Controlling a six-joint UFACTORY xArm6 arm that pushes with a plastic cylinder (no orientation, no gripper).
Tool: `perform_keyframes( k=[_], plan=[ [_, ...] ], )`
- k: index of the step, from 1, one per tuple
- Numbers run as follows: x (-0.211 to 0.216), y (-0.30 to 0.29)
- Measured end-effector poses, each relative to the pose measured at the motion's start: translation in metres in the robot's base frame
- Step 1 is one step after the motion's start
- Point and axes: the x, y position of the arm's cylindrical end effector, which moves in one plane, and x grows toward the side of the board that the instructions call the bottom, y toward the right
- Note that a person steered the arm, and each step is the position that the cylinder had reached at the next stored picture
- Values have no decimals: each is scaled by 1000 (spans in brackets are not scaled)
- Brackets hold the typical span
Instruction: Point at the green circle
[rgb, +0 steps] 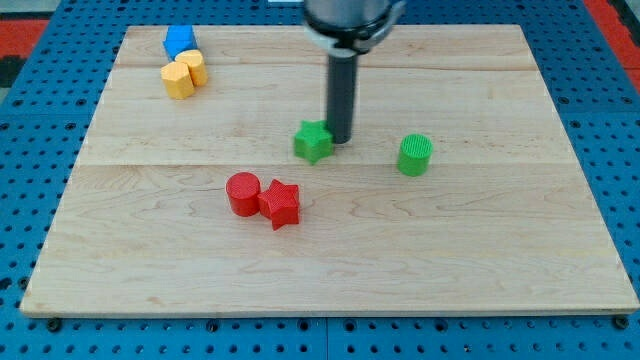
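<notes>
The green circle (414, 155) stands right of the board's (500, 250) middle, apart from everything. To its left, my tip (340, 138) touches the green star (313, 142); no fingers exist. Further lower left, red circle (242, 193) and red star (281, 204) touch.

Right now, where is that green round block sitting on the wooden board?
The green circle sits right of the board's middle, alone, to the view's right of the green star, where my tip rests.
</notes>
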Motion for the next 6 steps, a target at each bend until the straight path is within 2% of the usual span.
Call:
perform_keyframes(
  k=[1,2,3,4,5,6],
  plan=[
    [-18,-8],
    [-18,-42],
    [30,-35],
    [-7,19],
    [-34,151],
    [-8,201]
  ],
)
